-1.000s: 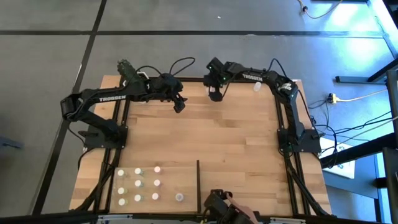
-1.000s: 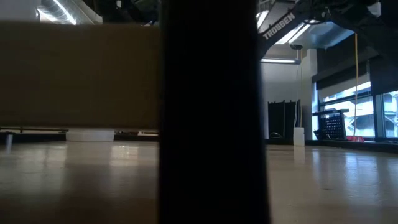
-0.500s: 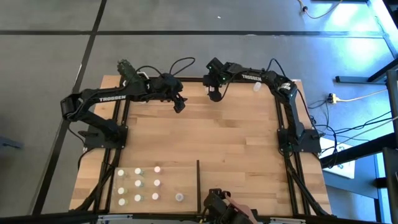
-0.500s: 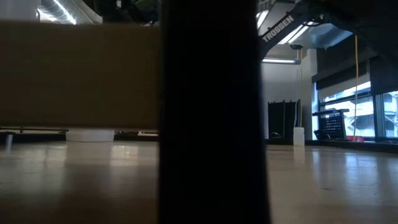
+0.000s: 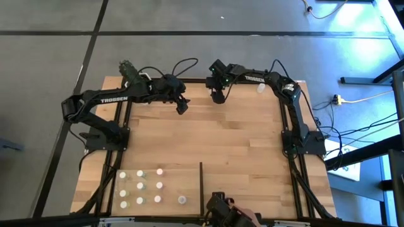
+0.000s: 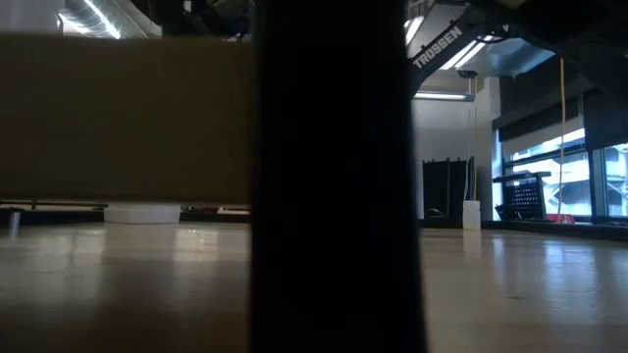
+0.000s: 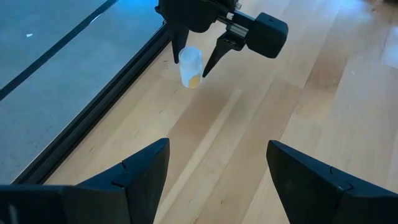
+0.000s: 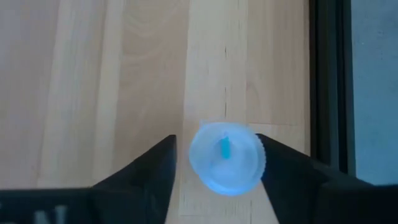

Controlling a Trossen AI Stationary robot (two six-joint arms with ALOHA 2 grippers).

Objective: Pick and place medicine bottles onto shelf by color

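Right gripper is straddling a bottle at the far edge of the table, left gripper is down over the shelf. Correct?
Not quite. The right gripper does straddle a bottle at the far edge, but the high view shows the left gripper also near the far edge, well away from the shelf.

left arm (image 5: 104,99): "trossen" in white letters along its dark link, high view.
right arm (image 5: 252,78): small white lettering on its link, reading "trossen" there.
arm link overhead (image 6: 439,44): "trossen" in white, low view.
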